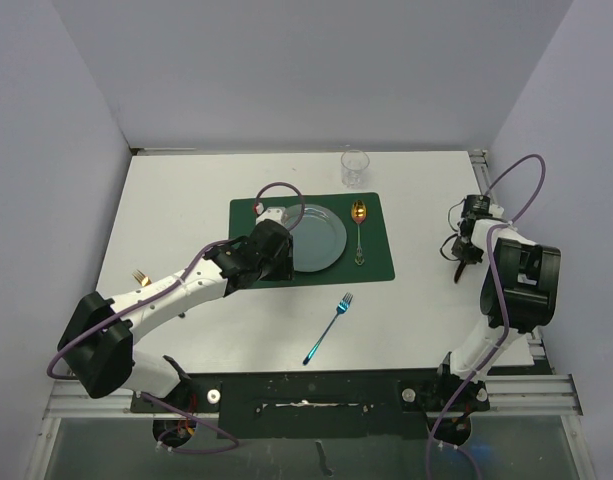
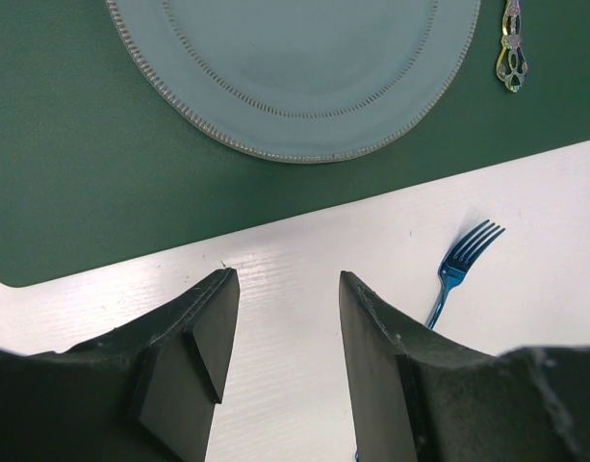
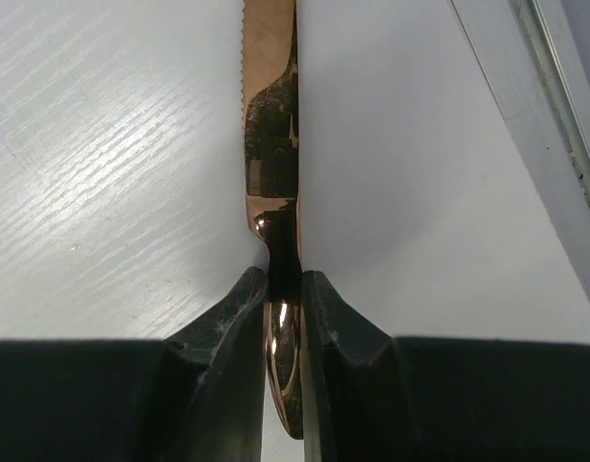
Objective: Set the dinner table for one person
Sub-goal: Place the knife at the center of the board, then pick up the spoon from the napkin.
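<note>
The white dinner table [image 1: 176,200] carries a dark green placemat [image 1: 376,255] with a pale blue plate [image 1: 321,240] on it. A gold spoon [image 1: 358,225] lies on the mat right of the plate. A blue fork [image 1: 329,328] lies on the bare tabletop in front of the mat. My left gripper [image 1: 271,262] hangs over the mat's near left part. In the left wrist view it [image 2: 287,289] is open and empty, with the plate [image 2: 295,67] and fork [image 2: 458,265] ahead. My right gripper [image 3: 283,279] is shut on a copper knife [image 3: 270,144] near the table's right edge [image 1: 464,252].
A clear glass [image 1: 355,167] stands behind the placemat near the far edge. A gold fork [image 1: 141,277] shows beside the left arm at the table's left edge. A metal rail [image 3: 554,115] runs close on the right of the right gripper.
</note>
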